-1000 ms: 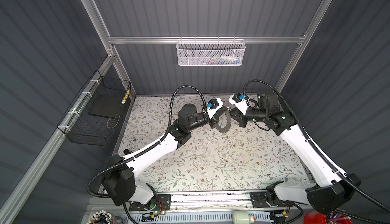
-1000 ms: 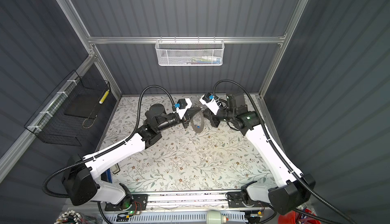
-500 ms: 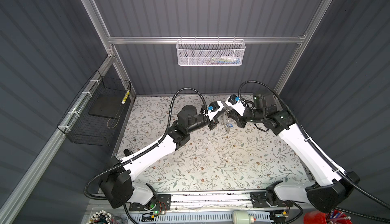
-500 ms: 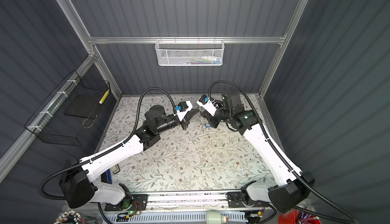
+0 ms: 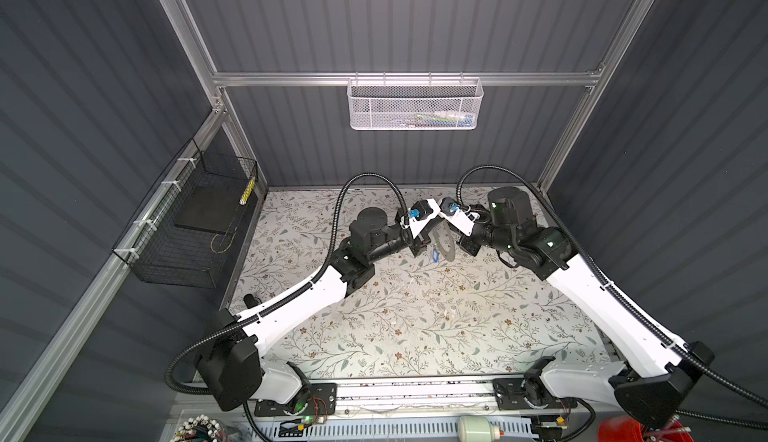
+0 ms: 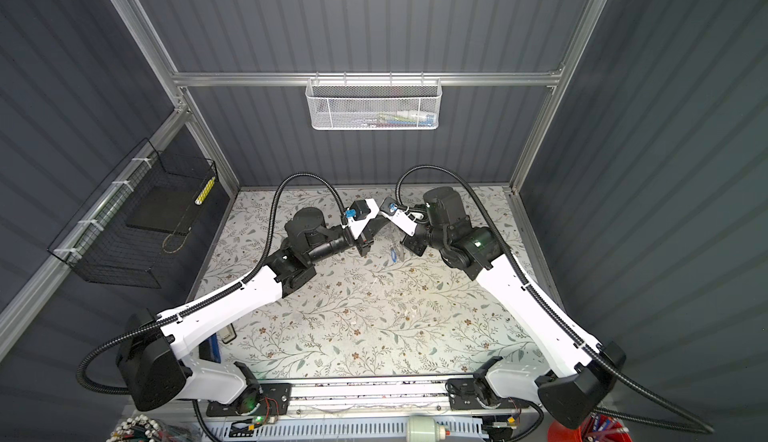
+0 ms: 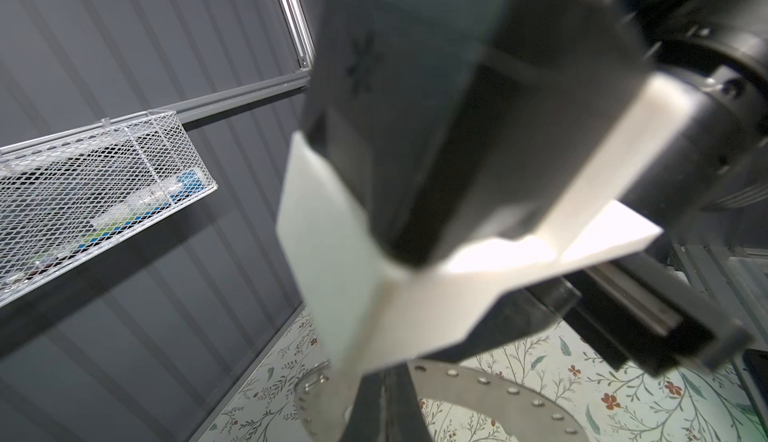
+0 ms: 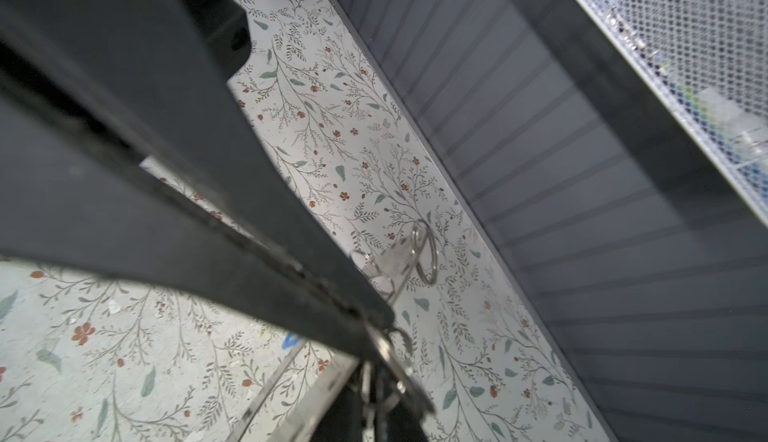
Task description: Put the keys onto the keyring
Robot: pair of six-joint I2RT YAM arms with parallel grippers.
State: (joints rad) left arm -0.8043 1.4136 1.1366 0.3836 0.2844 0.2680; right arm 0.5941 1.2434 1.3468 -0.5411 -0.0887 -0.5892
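Both arms meet near 12 o'clock of the floral-patterned surface point(image 5: 415, 315). The left pincer point(image 7: 384, 408) is closed, its dark fingers crossing a flat grey metal hoop pierced with holes point(image 7: 490, 379); whether it grips the hoop I cannot tell. The right pincer point(image 8: 374, 321) is clamped on a bunch of small silver split rings point(image 8: 392, 363). A small silver key point(image 8: 388, 263) shows just past its fingertips. In a top view, a blue oblong tag point(image 5: 435, 255) sits at the hoop's 7 o'clock.
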